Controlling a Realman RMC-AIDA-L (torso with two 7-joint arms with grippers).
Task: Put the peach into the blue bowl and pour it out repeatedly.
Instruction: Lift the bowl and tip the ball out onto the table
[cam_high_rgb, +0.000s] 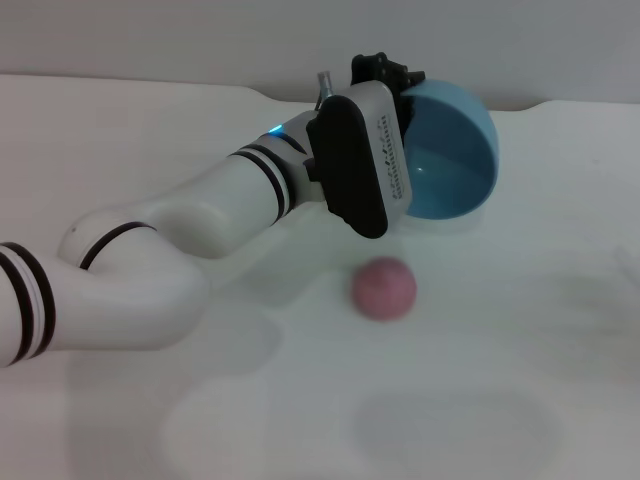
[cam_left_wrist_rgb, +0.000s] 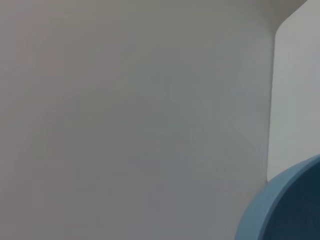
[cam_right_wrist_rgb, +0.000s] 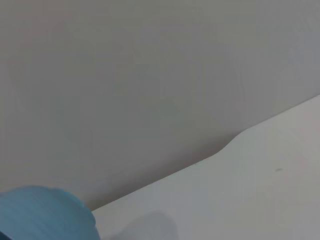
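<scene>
Light-blue plastic is seen at about 1 o'clock in the head view: the blue bowl (cam_high_rgb: 455, 160) is held off the white table (cam_high_rgb: 520, 380), tipped steeply on its side so that its mouth faces toward the camera and downward. Its interior appears empty. The bowl is carried at its rim by the left gripper (cam_high_rgb: 385, 75), whose black fingers are only partly visible above the wrist housing; a closed grasp on the rim is inferred from the raised, tilted bowl, but the finger gap itself is hidden. A slice of the bowl's rim is also caught in the left wrist view (cam_left_wrist_rgb: 290, 205) and in the right wrist view (cam_right_wrist_rgb: 45, 212).

The peach (cam_high_rgb: 383, 289) is recorded lying on the table near the centre of the head view, at roughly 7 o'clock from the bowl and well apart from it, touching nothing but the tabletop.

The right gripper is not seen in any view; only table, wall and part of the bowl are shown by its wrist camera.

Progress, as judged: one pour-out looks complete, since the bowl is inverted enough to be empty and the fruit is out on the table. Left to do: the bowl is to be righted and set down, the peach picked up and placed inside, and the pouring repeated.
</scene>
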